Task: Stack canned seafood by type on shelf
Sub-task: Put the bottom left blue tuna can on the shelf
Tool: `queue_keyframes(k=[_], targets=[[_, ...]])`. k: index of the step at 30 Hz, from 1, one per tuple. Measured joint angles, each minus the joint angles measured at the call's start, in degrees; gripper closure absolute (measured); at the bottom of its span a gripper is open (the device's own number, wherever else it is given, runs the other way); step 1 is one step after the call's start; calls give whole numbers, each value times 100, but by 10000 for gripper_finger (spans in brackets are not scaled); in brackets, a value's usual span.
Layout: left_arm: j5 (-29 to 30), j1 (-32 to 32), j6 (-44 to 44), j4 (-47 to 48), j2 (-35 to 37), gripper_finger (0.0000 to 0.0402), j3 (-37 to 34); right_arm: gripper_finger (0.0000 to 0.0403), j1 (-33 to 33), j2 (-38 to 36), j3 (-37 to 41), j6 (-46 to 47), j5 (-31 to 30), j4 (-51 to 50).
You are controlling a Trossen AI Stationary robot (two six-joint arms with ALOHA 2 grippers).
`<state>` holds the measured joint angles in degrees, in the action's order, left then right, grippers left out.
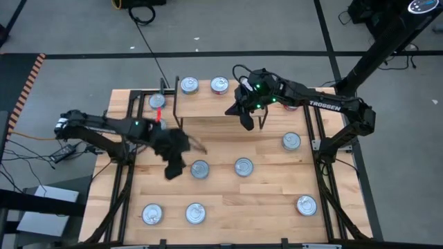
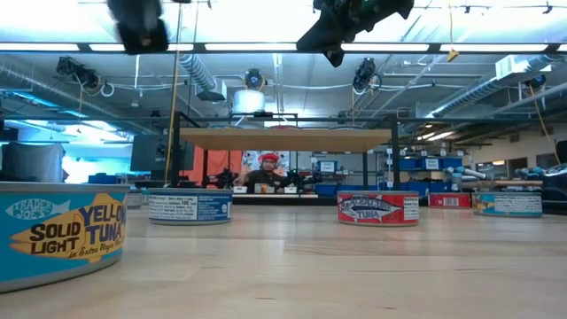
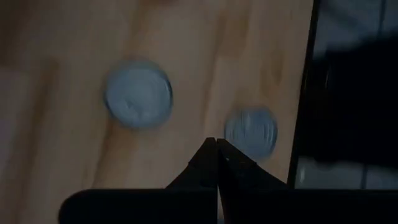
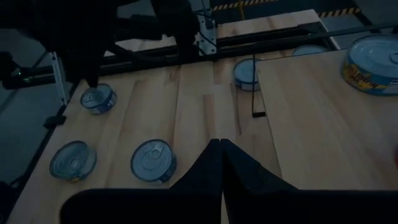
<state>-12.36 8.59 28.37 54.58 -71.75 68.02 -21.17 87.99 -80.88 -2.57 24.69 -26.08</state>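
The shelf [image 1: 221,124] stands at the table's far middle, on thin black legs, with a light plank top [image 2: 288,139]. Two silver-topped cans [image 1: 188,86] [image 1: 219,86] sit at its far edge. Several more cans rest on the tabletop, among them two at mid-table [image 1: 199,169] [image 1: 243,167]. My left gripper [image 1: 173,166] [image 3: 216,149] hangs shut and empty above the table, just left of the can at mid-table. My right gripper [image 1: 247,119] [image 4: 221,149] is shut and empty above the shelf's near edge.
Other cans [image 1: 157,102] lie near the front edge [image 1: 151,214] [image 1: 195,213] [image 1: 306,205], at the right [image 1: 291,141] and left of the shelf. In the low view a blue can [image 2: 62,230] stands close by and a red one [image 2: 378,208] farther off. A person sits beyond the table [image 2: 266,173].
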Motion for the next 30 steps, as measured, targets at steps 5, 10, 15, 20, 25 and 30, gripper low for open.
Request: queue_keyframes(k=[5,10,15,20,25,30], targets=[[-372,872,288,96,0,399,-487,396,50,0,0,-106,-1,-125],[-326,1816,658,-65,-2,398,-752,396,100,0,0,-242,0,-109],[-250,2398,1075,-175,-2,397,-920,396,99,0,0,-257,0,-106],[-64,2690,1259,-266,-148,377,-1023,396,96,0,0,-307,0,-102],[-71,2818,1427,-597,-509,332,-1211,393,96,0,0,-356,0,-97],[-405,2871,1384,-813,-905,288,-1310,392,96,0,0,-318,-1,-53]])
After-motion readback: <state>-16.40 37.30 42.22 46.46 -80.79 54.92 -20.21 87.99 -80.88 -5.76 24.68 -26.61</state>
